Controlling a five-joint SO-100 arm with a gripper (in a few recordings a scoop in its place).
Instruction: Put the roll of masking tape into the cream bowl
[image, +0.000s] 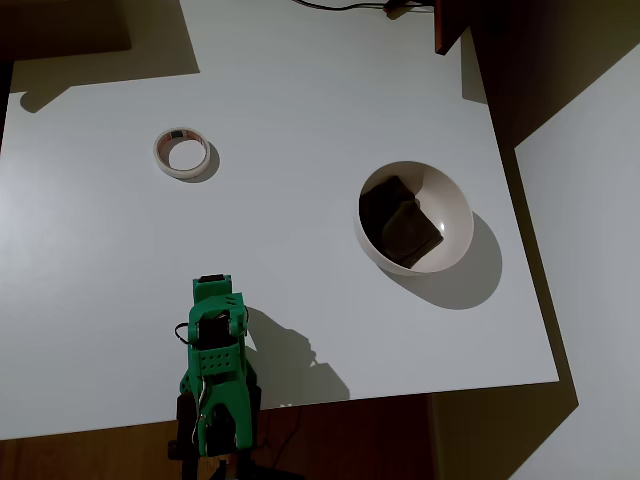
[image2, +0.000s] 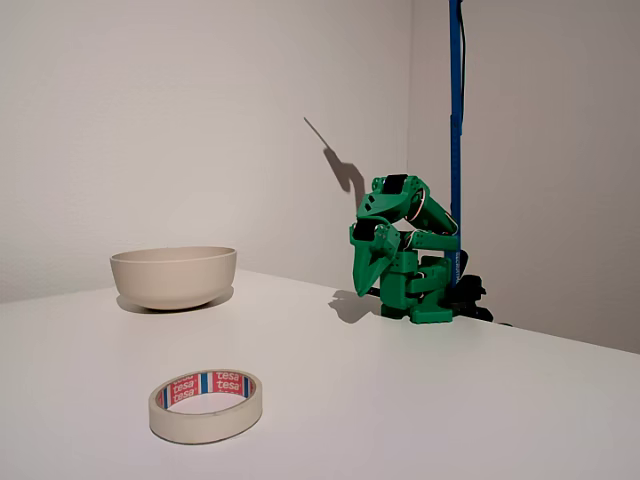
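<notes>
Green plastic makes up the whole arm, which sits folded at the near edge of the white table (image: 300, 90) in the overhead view, its hand (image: 211, 290) tucked in close above the base. In the fixed view the hand (image2: 368, 285) points steeply down toward the table top, hanging just off the surface with nothing in it; its two fingers taper together to one point, so it looks clenched.

The roll of masking tape (image: 181, 153) lies flat on the table, well apart from the arm, toward the upper left of the overhead view. In the fixed view the roll of masking tape (image2: 205, 404) is nearest the camera, and its inner core carries red, white and blue "tesa" print.

The cream bowl (image: 452, 200) stands upright on the right side of the overhead view, well apart from the tape and from the arm. A dark brown blocky lump (image: 400, 222) lies inside it, resting against the bottom and the left wall. In the fixed view the cream bowl (image2: 173, 276) stands at the left, beyond the tape, and its wall hides what is inside.

A blue pole (image2: 455, 130) rises behind the arm's base in the fixed view.
</notes>
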